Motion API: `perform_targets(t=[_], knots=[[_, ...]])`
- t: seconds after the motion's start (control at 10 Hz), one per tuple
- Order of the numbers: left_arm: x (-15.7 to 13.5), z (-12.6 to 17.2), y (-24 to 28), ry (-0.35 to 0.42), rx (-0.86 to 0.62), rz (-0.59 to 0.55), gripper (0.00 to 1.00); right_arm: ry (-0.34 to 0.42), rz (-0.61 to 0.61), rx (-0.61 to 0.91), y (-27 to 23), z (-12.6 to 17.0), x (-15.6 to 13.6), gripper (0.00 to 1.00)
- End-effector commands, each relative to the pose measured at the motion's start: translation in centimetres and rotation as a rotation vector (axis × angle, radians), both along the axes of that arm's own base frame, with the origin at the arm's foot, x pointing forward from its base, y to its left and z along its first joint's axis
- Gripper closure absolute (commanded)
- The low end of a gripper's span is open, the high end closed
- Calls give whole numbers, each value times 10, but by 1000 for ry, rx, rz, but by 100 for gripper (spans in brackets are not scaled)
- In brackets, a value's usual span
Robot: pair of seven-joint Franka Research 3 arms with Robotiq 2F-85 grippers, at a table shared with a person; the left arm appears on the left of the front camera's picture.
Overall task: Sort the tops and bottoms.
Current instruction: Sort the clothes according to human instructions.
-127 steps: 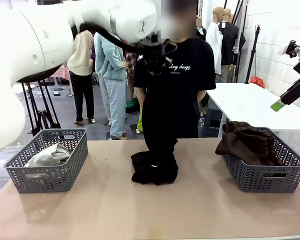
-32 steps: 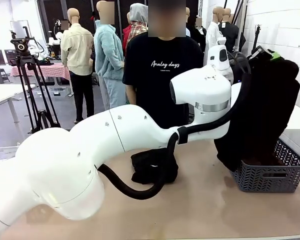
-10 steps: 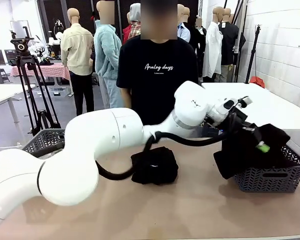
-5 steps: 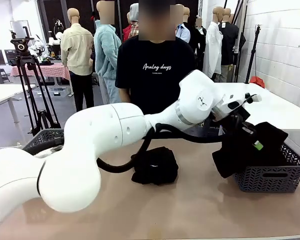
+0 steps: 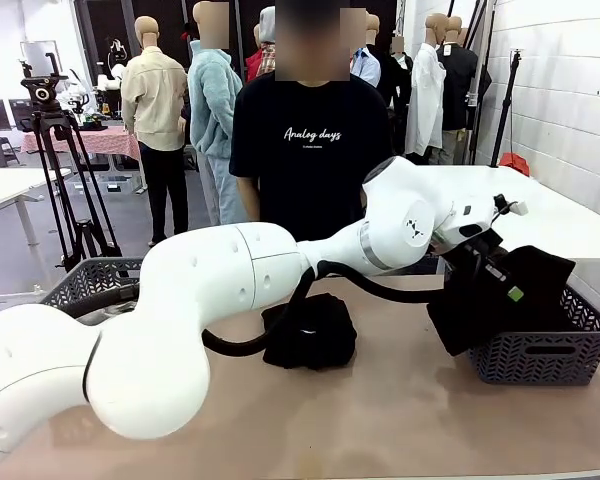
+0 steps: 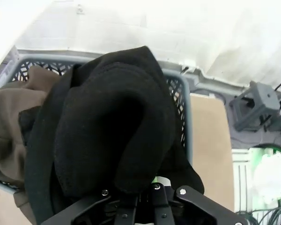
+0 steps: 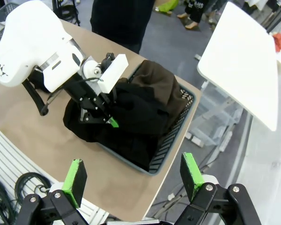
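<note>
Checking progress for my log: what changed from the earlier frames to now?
The left gripper lifted a black garment off the middle pile, carried it right and lowered it onto the basket with the brown trousers; still gripped. The pile stayed put.

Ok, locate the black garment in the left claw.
The black garment hangs at the right side of the table in the front view, draped over the left rim of the grey basket onto the brown trousers, with the left claw shut on it.
</note>
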State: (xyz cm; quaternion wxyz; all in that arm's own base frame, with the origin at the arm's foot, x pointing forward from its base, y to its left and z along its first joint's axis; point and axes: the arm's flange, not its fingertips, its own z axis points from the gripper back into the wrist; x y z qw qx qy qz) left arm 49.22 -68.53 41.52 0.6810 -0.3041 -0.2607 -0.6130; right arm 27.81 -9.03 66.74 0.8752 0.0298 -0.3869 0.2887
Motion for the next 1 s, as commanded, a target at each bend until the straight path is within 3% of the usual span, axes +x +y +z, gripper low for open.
perform_targets(t=[0.0,0.4,0.5,0.9], knots=[[84,12,-112,-70,115,-46,100,12,-12,-6,1,-1,0,0],[91,-21,-130,-69,116,-64,100,12,-12,-6,1,-1,0,0],[90,-19,-130,-64,97,-70,87,12,-12,-6,1,-1,0,0],[89,-1,-126,-78,52,-68,12,12,-12,-6,1,-1,0,0]])
